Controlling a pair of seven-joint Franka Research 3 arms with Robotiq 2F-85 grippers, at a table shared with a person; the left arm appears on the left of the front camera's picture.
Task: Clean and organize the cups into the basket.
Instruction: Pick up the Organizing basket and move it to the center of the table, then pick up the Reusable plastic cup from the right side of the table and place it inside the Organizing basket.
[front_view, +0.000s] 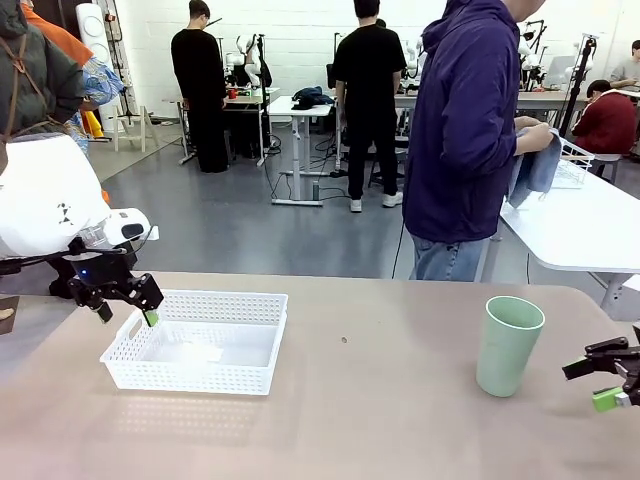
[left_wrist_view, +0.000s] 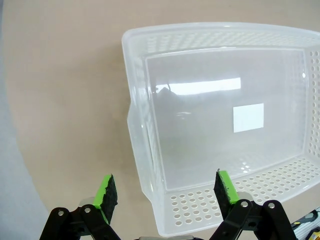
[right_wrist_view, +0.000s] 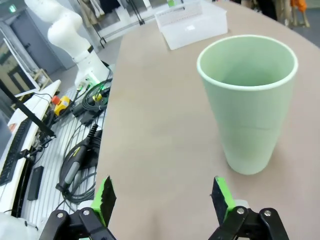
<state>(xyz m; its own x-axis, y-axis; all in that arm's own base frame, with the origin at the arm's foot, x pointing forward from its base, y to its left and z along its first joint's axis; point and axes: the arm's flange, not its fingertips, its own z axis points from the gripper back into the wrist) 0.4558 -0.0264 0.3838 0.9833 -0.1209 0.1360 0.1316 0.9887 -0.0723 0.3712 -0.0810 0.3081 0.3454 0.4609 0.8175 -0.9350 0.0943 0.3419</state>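
The left gripper (front_view: 128, 316) hangs low off a fat white wrist, tipped down toward the table. Its two black fingers with green pads are spread wide apart and hold nothing. Right under it is a short end of the shallow white plastic basket with little holes in its sides (front_view: 190, 372). From the wrist camera, one finger is over the bare table just outside the basket's wall. The other finger is over the holey corner of that wall. The fingers do not touch the basket. Past the fingertips the basket stretches away, flat on its bottom, open side up. On the outer side of the gripper the smooth tan table (front_view: 380, 420) gives plenty of free room.

The right gripper (front_view: 598, 383) sits low too, close to the table top, with its fingers pointing sideways across the table. It is also wide open and grips nothing. Just ahead of it stands the tall pale mint green cup with no handle (front_view: 508, 345) — upright, mouth up, near the fingertips but not touching them. From the wrist camera the cup is in front of one finger, a bit off to that side, not in the middle of the gap. In front of the other finger the table is bare, and further that way the table ends in a nearly straight edge. The basket is far ahead of this gripper — well apart from the cup, with open table between them.
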